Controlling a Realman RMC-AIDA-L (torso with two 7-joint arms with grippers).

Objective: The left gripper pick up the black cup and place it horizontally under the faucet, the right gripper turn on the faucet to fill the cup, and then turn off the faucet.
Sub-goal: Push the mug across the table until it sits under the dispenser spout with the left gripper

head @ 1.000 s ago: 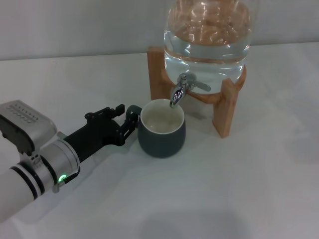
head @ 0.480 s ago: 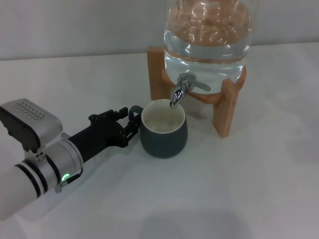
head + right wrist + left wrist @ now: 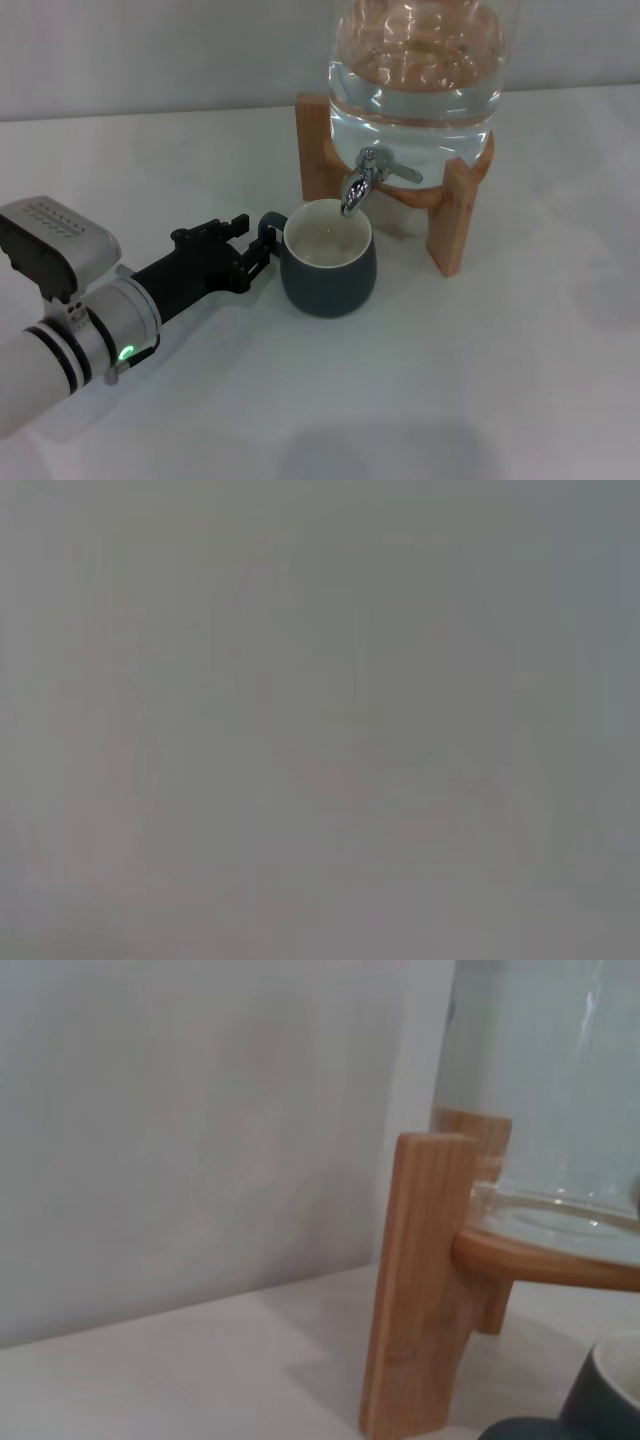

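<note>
The black cup (image 3: 328,260) stands upright on the white table, its cream inside showing, right below the faucet (image 3: 360,183). The faucet is a small chrome spigot with a thin lever, fixed to a clear water jar (image 3: 415,70). My left gripper (image 3: 252,238) lies low at the cup's left, open, with its fingertips just short of the cup's small handle (image 3: 268,223). In the left wrist view the cup's rim (image 3: 612,1385) peeks in beside a leg of the stand (image 3: 415,1280). My right gripper is out of view; its wrist view is plain grey.
The jar rests on a wooden stand (image 3: 455,215) behind and to the right of the cup. A pale wall (image 3: 150,50) runs along the back of the white table (image 3: 450,380).
The cup slid a little to the right under the spout. My left gripper then drew back slightly to the left, off the handle.
</note>
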